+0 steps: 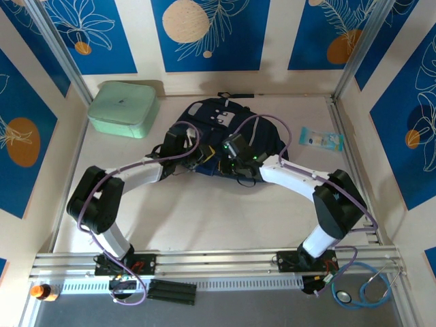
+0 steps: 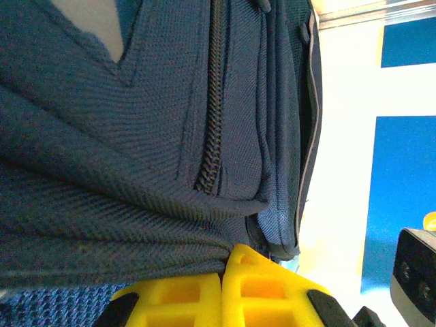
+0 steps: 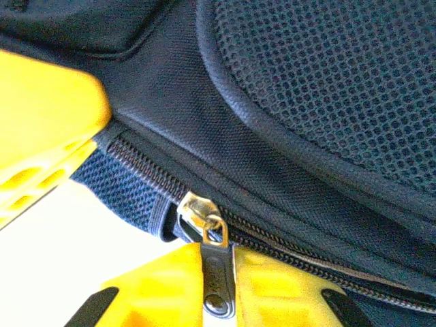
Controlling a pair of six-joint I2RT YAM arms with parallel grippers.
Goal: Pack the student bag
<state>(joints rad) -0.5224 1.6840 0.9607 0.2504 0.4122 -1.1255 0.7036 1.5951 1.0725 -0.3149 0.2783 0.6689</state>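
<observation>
The navy student bag (image 1: 211, 116) lies at the back middle of the table. My left gripper (image 1: 194, 153) is at its near left edge. In the left wrist view that gripper (image 2: 223, 269) is shut, its yellow fingers pinching a fold of the bag's fabric (image 2: 136, 225) below a closed zipper (image 2: 212, 122). My right gripper (image 1: 230, 160) is at the bag's near edge. In the right wrist view it (image 3: 219, 276) is closing on the black zipper pull (image 3: 218, 286), which hangs from the metal slider (image 3: 196, 210). The bag's mesh panel (image 3: 327, 75) lies behind.
A mint-green case (image 1: 124, 107) sits at the back left. A small light-blue packet (image 1: 321, 139) lies right of the bag. A stethoscope (image 1: 368, 289) and an orange bottle (image 1: 42, 291) rest off the table by the front rail. Another yellow finger (image 3: 41, 129) shows at the upper left of the right wrist view.
</observation>
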